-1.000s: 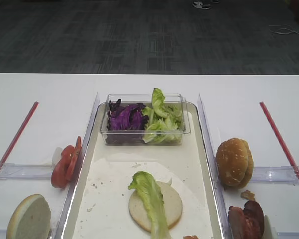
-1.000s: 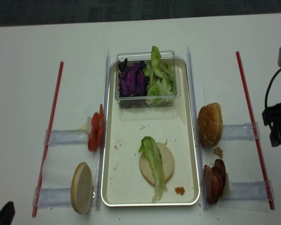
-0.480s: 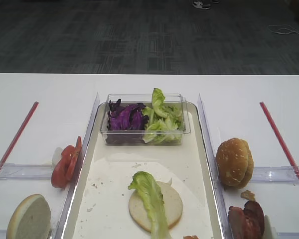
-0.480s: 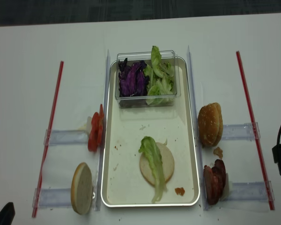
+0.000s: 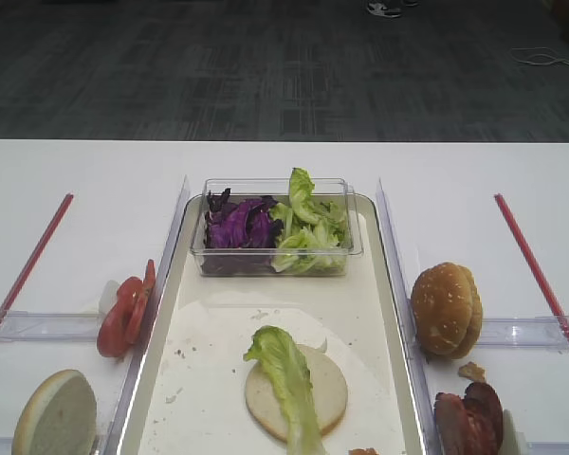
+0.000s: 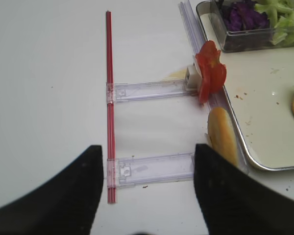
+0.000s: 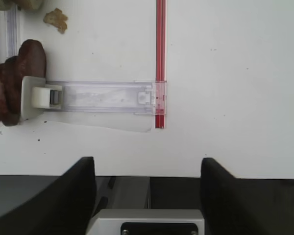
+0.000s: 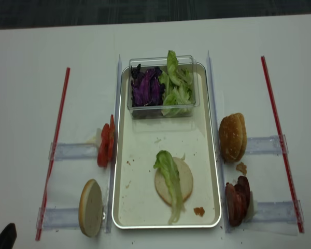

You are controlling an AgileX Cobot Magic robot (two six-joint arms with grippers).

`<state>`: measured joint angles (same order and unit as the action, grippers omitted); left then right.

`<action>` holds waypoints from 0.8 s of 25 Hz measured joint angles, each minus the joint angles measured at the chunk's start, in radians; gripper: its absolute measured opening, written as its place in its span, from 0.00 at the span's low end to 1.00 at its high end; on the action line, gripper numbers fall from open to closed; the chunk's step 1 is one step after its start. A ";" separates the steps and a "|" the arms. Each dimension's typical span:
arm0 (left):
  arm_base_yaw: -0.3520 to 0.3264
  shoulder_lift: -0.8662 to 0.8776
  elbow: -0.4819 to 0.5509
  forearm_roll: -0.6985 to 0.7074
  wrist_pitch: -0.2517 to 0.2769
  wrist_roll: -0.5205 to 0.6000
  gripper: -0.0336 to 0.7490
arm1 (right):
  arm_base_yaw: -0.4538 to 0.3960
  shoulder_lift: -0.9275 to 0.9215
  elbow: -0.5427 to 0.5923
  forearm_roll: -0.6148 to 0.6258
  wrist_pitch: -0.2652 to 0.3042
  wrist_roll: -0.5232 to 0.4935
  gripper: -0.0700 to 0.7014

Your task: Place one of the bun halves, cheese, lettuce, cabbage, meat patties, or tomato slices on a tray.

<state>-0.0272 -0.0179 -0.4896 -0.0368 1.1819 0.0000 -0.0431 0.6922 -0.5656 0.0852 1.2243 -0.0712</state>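
Note:
On the tray (image 8: pixel 145 148) lies a bun half (image 8: pixel 185 181), cut face up, with the lettuce (image 8: pixel 169 179) draped across it. The cabbage (image 8: pixel 147 87) sits in a clear tub at the tray's far end. Left of the tray stand tomato slices (image 8: pixel 105 145) and another bun half (image 8: pixel 90 207) on edge. To the right are the sesame bun half (image 8: pixel 232 137) and the meat patties (image 8: pixel 237 199). No cheese shows. My left gripper (image 6: pixel 147 161) is open over bare table near the left bun half (image 6: pixel 223 139). My right gripper (image 7: pixel 147 169) is open at the table's front edge, right of the patties (image 7: pixel 10 83).
The clear tub (image 8: pixel 160 111) also holds bunched green leaves (image 8: pixel 177 88). Red strips (image 8: pixel 54 150) (image 8: pixel 280 140) run along both sides, joined to clear plastic holders (image 8: pixel 72 151) (image 8: pixel 269 211). A crumb (image 8: pixel 241 168) lies by the patties.
The right arm has drawn back toward the lower right, leaving only a dark sliver at the overhead view's edge. The food and the left gripper have not moved.

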 joint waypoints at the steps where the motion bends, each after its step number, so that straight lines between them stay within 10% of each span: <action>1: 0.000 0.000 0.000 0.000 0.000 0.000 0.54 | 0.000 -0.021 0.015 0.000 -0.002 -0.002 0.70; 20: 0.000 0.000 0.000 0.000 0.000 0.000 0.54 | 0.000 -0.193 0.096 0.052 -0.086 -0.069 0.68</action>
<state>-0.0272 -0.0179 -0.4896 -0.0368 1.1819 0.0000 -0.0431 0.4989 -0.4697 0.1372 1.1380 -0.1399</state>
